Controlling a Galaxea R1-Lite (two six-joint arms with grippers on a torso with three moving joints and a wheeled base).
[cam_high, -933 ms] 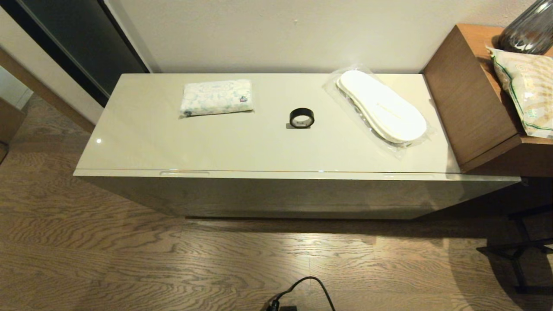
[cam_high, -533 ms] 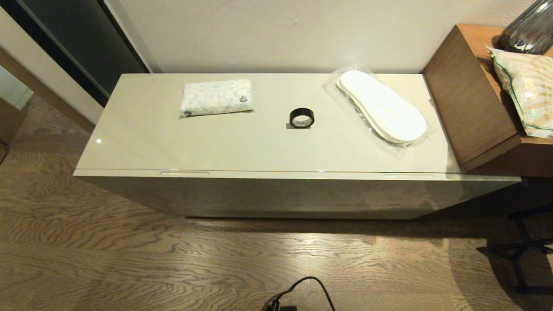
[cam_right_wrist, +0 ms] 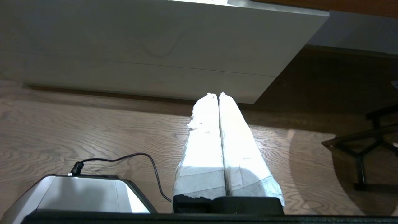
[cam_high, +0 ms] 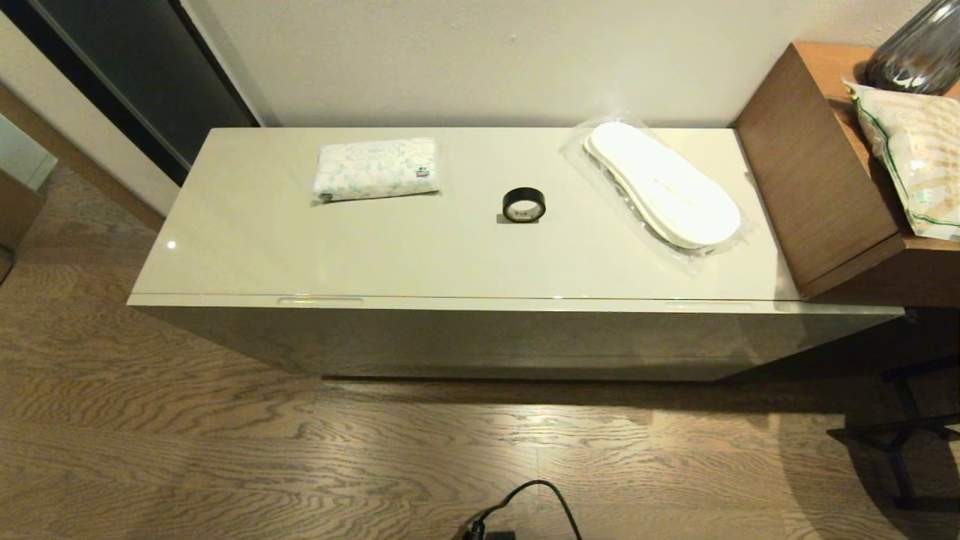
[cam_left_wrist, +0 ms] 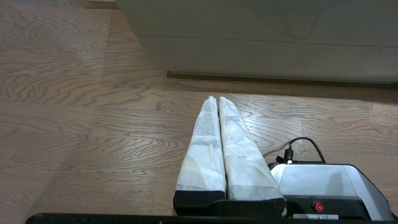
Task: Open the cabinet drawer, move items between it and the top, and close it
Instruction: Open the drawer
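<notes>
The cabinet drawer [cam_high: 517,330] is fully closed, its glossy cream-beige front flush under the top [cam_high: 450,255]. Two slim oblong notches sit along its upper front edge, one near the left front corner [cam_high: 320,301] and one near the right front corner [cam_high: 709,305].

On the top, a smooth, reflective, long rectangular surface, three items lie well apart along the rear half:
- Tissue pack [cam_high: 376,169]: soft, white, rectangular, pale blue-green print; rear left portion, near the back edge.
- Tape roll [cam_high: 523,204]: small black ring, standing on its edge near the centre.
- Slippers [cam_high: 661,193]: white, flat, oblong, in a clear crinkled plastic bag; lying diagonally at the rear right, the bag near the brown wooden side unit [cam_high: 817,172].

On the side unit lie a beige green-edged bag [cam_high: 911,161] and a dark ribbed glass vessel [cam_high: 919,52].

Left gripper [cam_left_wrist: 215,99]: low over the wood-grain floor [cam_left_wrist: 77,124] in front of the cabinet base, its white-wrapped tapering fingers [cam_left_wrist: 205,146] pressed together, holding nothing.

Right gripper [cam_right_wrist: 215,94]: likewise low above the floor, before the cabinet's right end; wrapped fingers [cam_right_wrist: 236,155] closed together, empty.

The grey robot base [cam_left_wrist: 314,180] with a black cable [cam_right_wrist: 124,158] shows beside each gripper.
</notes>
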